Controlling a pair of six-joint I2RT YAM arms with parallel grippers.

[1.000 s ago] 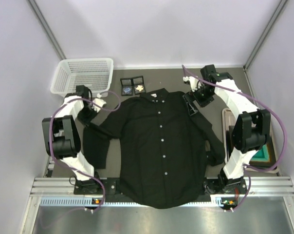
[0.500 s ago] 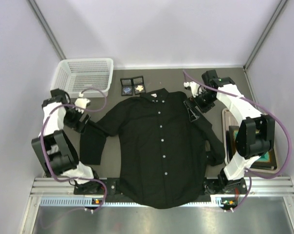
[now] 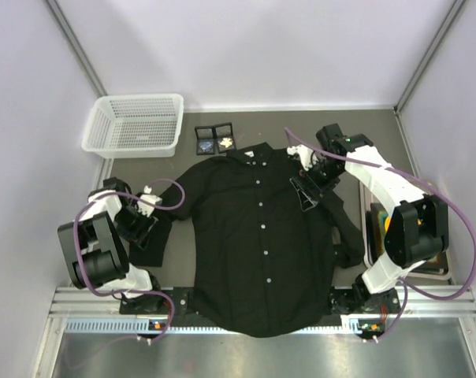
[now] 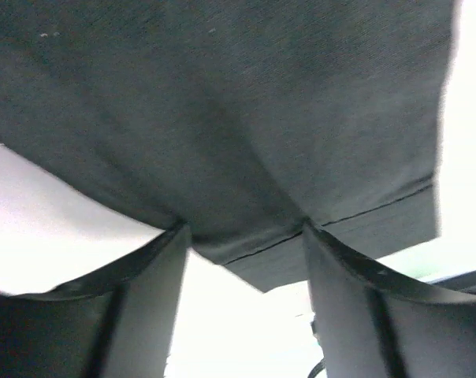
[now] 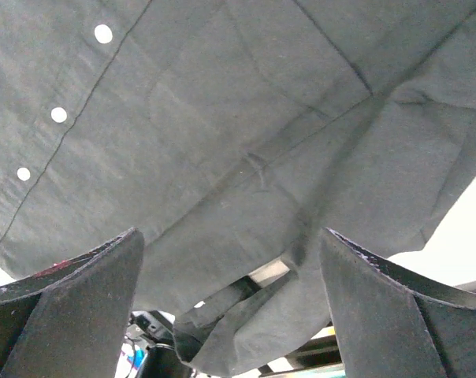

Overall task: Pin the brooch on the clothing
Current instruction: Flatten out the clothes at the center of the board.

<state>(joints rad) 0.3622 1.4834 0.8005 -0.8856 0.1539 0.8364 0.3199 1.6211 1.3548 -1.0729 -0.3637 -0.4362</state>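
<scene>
Lab test cell, white panels (image 3: 254,47), aluminium rail (image 3: 80,299)

The tool (image 4: 244,232) stands spread over black shirt (image 4: 222,110) (hem visible).

Left pincer (image 3: 141,222) now lower, seemingly over the sleeve (image 3: 151,249); right pincer (image 3: 304,189) further inward.

You get bright, even light overhead with soft shadows; both wrist views blow out white past the shirt (image 4: 222,118), the left one blurred.
</scene>
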